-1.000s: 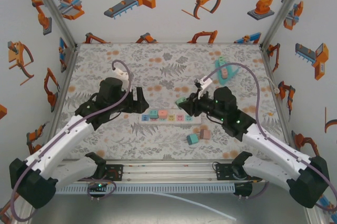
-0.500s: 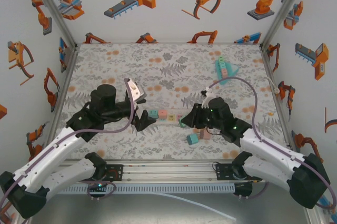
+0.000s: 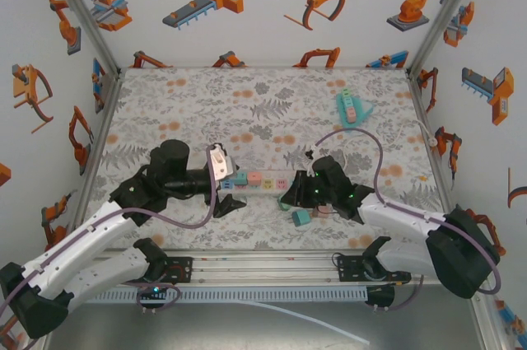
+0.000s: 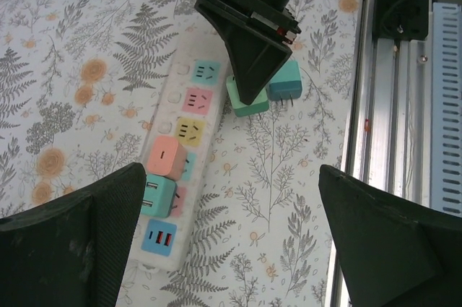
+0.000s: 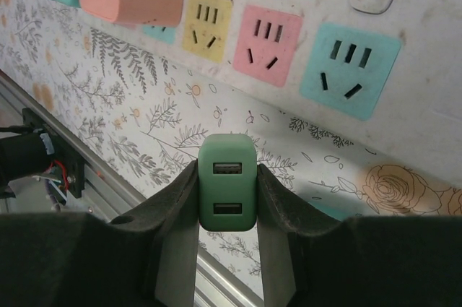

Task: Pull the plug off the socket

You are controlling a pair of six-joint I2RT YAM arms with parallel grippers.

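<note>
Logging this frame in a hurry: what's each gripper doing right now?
Left gripper: open, holding nothing.
Right gripper: closed on the green plug.

White walls [image 3: 263, 37] printed with orange robot pictures enclose a table [image 3: 247, 99] with a grey-and-orange floral top. Metal posts [image 3: 84, 11] rise at its far corners, and a rail [image 3: 263, 269] lines its near edge.

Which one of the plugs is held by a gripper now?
The green plug, clamped in the right gripper, off the power strip. The pink plug and the teal plug sit in the strip, ungripped.
</note>
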